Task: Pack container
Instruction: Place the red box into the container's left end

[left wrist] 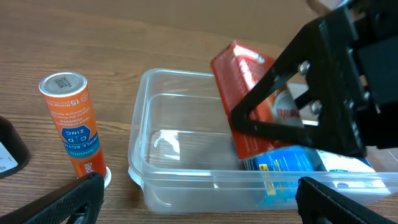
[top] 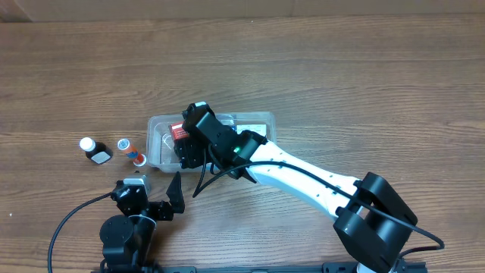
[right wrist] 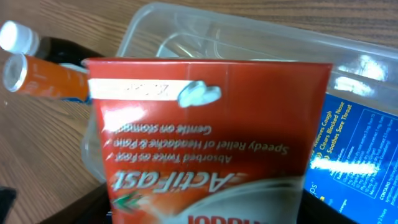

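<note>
The clear plastic container (top: pixel 159 144) lies in the middle of the table; it also shows in the left wrist view (left wrist: pixel 168 155) and the right wrist view (right wrist: pixel 186 31). My right gripper (top: pixel 189 140) is opening around a red box (right wrist: pixel 205 130), seen also in the left wrist view (left wrist: pixel 239 81), which is tilted over the container. A blue box (left wrist: pixel 286 165) lies inside the container, and shows in the right wrist view (right wrist: pixel 354 149). My left gripper (left wrist: pixel 199 199) is open and empty, just in front of the container's near wall.
An orange tube (top: pixel 130 150) stands left of the container, also in the left wrist view (left wrist: pixel 71 121). A dark bottle with a white cap (top: pixel 95 149) stands further left.
</note>
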Available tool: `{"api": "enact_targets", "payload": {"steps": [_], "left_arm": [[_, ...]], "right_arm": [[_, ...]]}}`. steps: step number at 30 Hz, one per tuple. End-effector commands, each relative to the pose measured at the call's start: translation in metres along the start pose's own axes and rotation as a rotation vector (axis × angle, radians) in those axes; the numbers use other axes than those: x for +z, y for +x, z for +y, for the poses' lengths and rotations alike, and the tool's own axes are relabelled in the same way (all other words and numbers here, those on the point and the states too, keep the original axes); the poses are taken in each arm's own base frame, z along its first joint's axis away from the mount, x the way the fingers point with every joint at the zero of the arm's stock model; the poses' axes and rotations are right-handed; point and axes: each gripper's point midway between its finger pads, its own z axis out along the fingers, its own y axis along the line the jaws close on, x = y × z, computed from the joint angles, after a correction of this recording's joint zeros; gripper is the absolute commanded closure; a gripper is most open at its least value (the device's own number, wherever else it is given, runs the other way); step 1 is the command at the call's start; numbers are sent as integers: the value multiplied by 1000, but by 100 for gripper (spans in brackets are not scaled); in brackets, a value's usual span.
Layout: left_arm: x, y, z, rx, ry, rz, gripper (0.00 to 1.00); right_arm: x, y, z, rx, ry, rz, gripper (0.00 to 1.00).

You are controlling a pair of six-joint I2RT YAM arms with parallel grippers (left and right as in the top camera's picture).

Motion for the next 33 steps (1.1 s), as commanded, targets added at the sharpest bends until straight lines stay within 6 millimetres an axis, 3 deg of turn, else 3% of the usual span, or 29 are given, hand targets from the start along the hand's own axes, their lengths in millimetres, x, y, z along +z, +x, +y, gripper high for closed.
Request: {"api": "enact_targets", "payload": {"steps": [1, 9, 14, 16, 19, 21, 23, 31, 33], "left_arm": [[0, -1, 0, 15, 1, -9, 0], [0, -1, 0, 16, 1, -9, 0], [0, -1, 0, 15, 1, -9, 0], [0, -1, 0, 16, 1, -10, 0], [0, -1, 0, 16, 1, -9, 0], [0, -1, 0, 16, 1, -9, 0], [0, -1, 0, 16, 1, -10, 0], [0, -1, 0, 16, 1, -9, 0], [0, -1, 0, 16, 1, -10, 0]], "right_arm": [[2, -1, 3, -6, -10, 1, 20], [2, -7, -8, 0, 18, -13, 19], [0, 3, -24, 14, 71, 37, 20], [-2, 7, -43, 68, 127, 62, 24], [-10, 3, -89, 187, 226, 83, 26], [-15, 0, -91, 156, 269, 56, 26], [-21, 6, -108, 177, 348, 71, 26], [-22, 1, -120, 182, 324, 89, 21], [-26, 1, -132, 204, 347, 99, 21]]}}
